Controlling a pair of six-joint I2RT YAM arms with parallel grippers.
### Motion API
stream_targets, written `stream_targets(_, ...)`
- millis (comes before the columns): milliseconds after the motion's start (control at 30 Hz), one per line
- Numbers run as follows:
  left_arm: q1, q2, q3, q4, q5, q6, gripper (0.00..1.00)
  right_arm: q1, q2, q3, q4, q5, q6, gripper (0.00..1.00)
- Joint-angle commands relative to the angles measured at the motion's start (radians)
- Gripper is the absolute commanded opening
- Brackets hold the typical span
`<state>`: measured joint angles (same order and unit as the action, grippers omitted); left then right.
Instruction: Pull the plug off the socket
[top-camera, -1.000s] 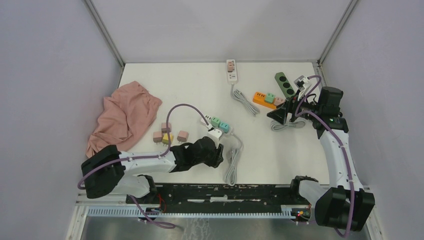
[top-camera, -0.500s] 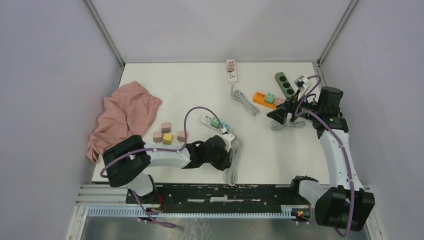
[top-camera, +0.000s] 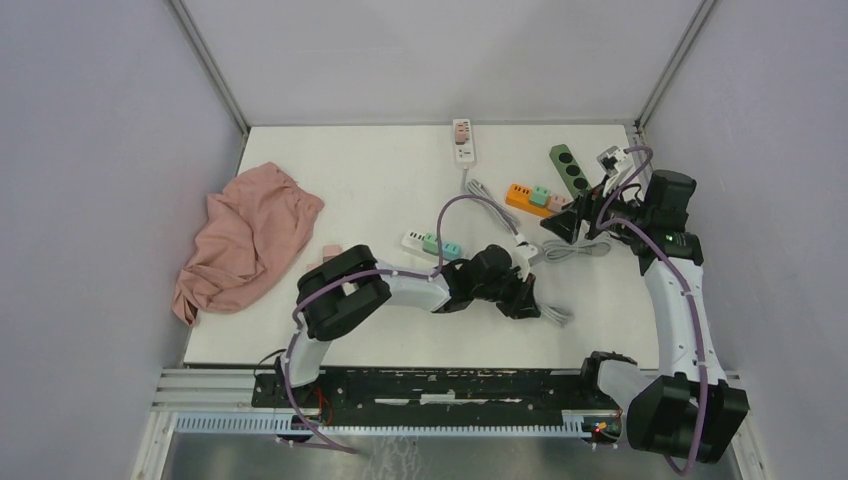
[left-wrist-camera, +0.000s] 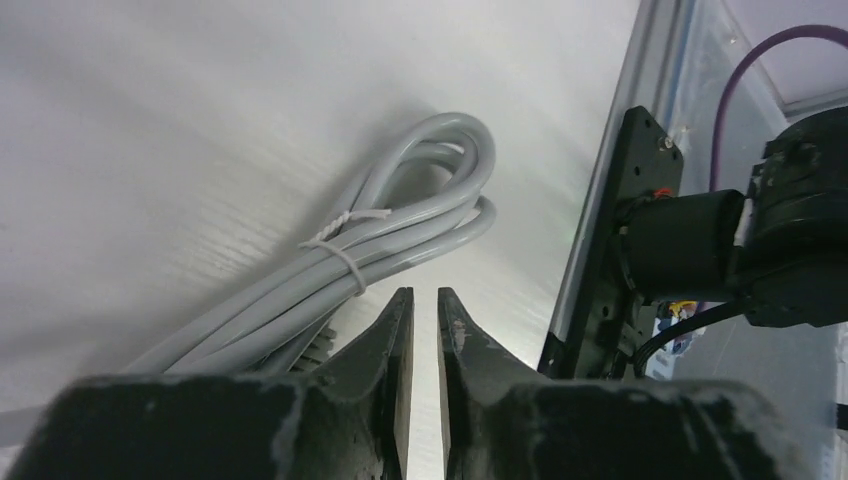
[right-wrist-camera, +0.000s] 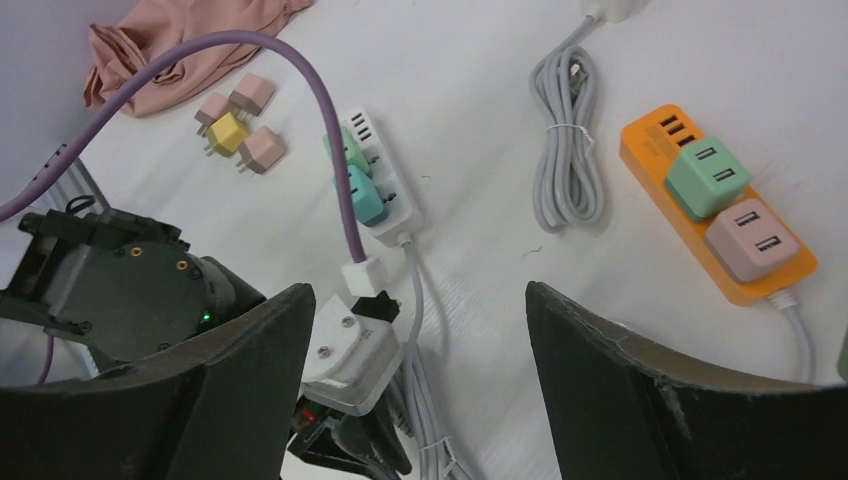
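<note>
**Still no grip on a plug**

Between grasps, by the look of it. Shut tight and empty at the left gripper (left-wrist-camera: 424, 296), with only the tied grey cord (left-wrist-camera: 400, 230) just ahead of its tips on the bench (left-wrist-camera: 180, 110). Behind it, back along the arm: white power strip (right-wrist-camera: 398, 208) with both teal plugs (right-wrist-camera: 362, 193) seated. Wide open and empty at the right gripper (right-wrist-camera: 415, 296). Ahead and off to its right: orange power strip (right-wrist-camera: 650, 160) with a pale green plug (right-wrist-camera: 708, 177) and a pink plug (right-wrist-camera: 750, 240), also seated. No telling which plug to take.

Next, probably: open over one plug, straddle its body squarely, close, then pull straight out of the socket. Best done while pinning the strip with the other gripper, to avoid lifting the whole strip.

Against a second ago: left gripper then partly open right beside the grey cord, now swung well off to the right and closed. Cord dragged along from the near edge. Hardly any change on the right.
</note>
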<state>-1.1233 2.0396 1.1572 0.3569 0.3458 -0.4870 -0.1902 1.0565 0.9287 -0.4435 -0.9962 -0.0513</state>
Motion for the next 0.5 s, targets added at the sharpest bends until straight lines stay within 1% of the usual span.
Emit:
stream_targets(0, -0.008, -0.04, -0.018, 0.181, 0.024, -0.004, 0.26, -0.023, -0.021, 0.058, -0.005, 0.069, 0.004, 0.84)
stream_targets(100, -0.01, -0.163, -0.138, 0.23, -0.02, 0.043, 0.37, -0.022, -0.02, 0.063, -0.013, 0.083, 0.002, 0.84)
stream_targets(200, -0.01, -0.287, -0.291, 0.282, -0.057, 0.085, 0.46, -0.022, -0.014, 0.063, -0.014, 0.065, 0.001, 0.84)
stream_targets(267, -0.009, -0.37, -0.379, 0.304, -0.092, 0.106, 0.48, -0.023, -0.011, 0.059, -0.011, 0.046, -0.001, 0.84)
stream_targets(367, -0.01, -0.495, -0.494, 0.31, -0.156, 0.137, 0.48, -0.022, -0.004, 0.05, -0.001, 0.015, 0.0, 0.84)
stream_targets(467, -0.009, -0.618, -0.569, 0.259, -0.245, 0.197, 0.48, -0.022, -0.001, 0.039, 0.013, -0.002, 0.004, 0.84)
